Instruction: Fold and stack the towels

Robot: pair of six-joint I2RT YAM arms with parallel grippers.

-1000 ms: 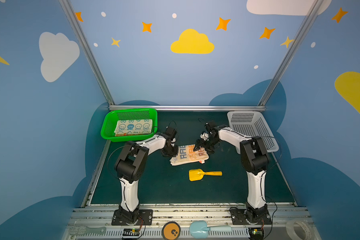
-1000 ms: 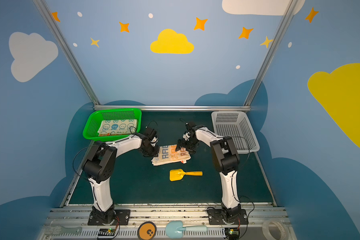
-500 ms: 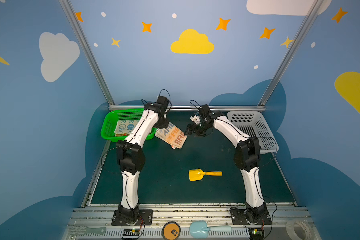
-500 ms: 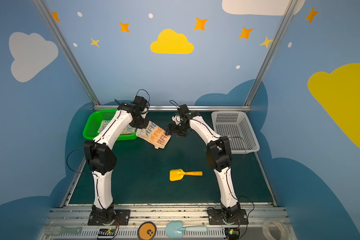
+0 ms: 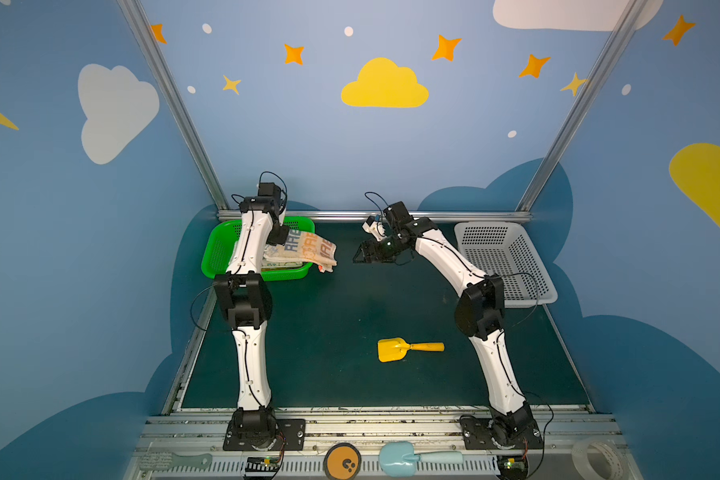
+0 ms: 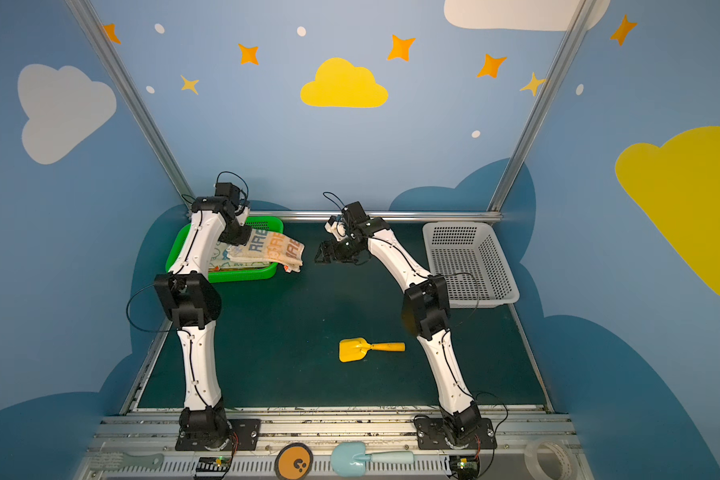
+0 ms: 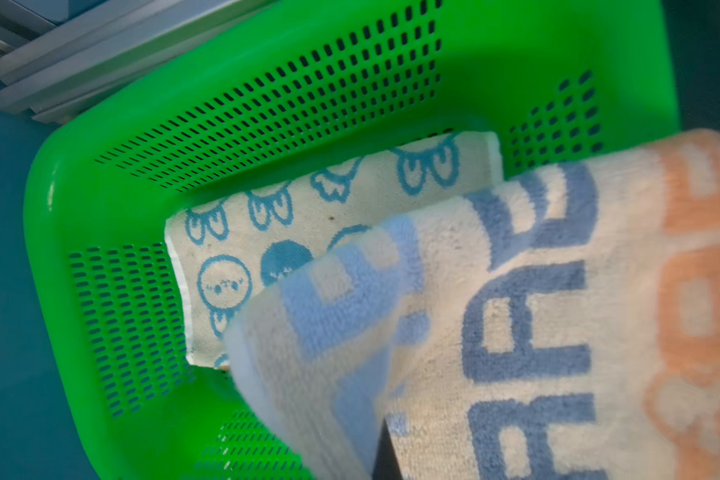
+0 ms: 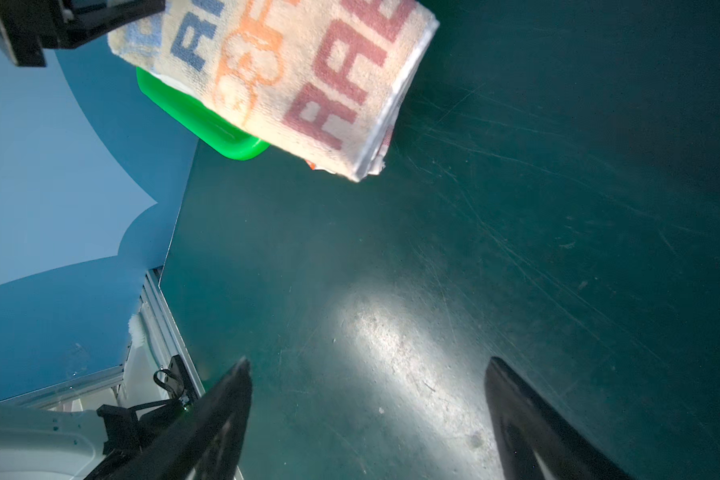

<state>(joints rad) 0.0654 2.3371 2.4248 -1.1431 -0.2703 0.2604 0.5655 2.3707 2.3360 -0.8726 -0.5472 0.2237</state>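
Our left gripper clamps lettered towel over far-left basket, left wrist view adds face towel, right gripper wide, empty.

Top views evenly lit, sharp; glare patch on mat; close towel blurred.

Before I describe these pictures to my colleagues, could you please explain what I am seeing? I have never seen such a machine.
These are two white robot arms fixed at the front of a dark green table. Two pictures look down from above; two come from a camera on each wrist. The left claw is shut on a folded letter towel, held partly over a green basket where a blue-face towel lies. The right claw is open and empty. A white basket and a yellow toy shovel also rest on the table.
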